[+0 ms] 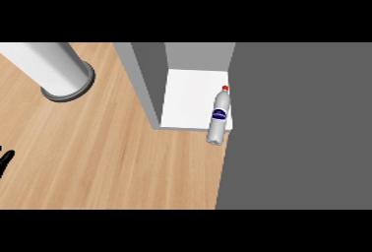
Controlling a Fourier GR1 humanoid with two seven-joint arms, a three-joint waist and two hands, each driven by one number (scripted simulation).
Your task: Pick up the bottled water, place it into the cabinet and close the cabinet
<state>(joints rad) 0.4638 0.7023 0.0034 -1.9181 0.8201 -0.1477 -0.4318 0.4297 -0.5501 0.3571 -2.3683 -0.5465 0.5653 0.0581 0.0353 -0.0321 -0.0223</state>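
Presently, left hand (6, 158): only fingertips seen; state indeterminate.
Clear plastic water bottle (219, 117): laid far right, overhanging white cabinet floor (190, 101).
Risk: closing door may be jammed.

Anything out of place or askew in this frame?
Yes: the bottled water lies on its side at the cabinet opening, red cap inward, its base sticking out over the white floor's front edge above the wooden floor. The left hand shows only at the left edge.

The bottled water (219, 115) bears a blue label (its text unreadable).
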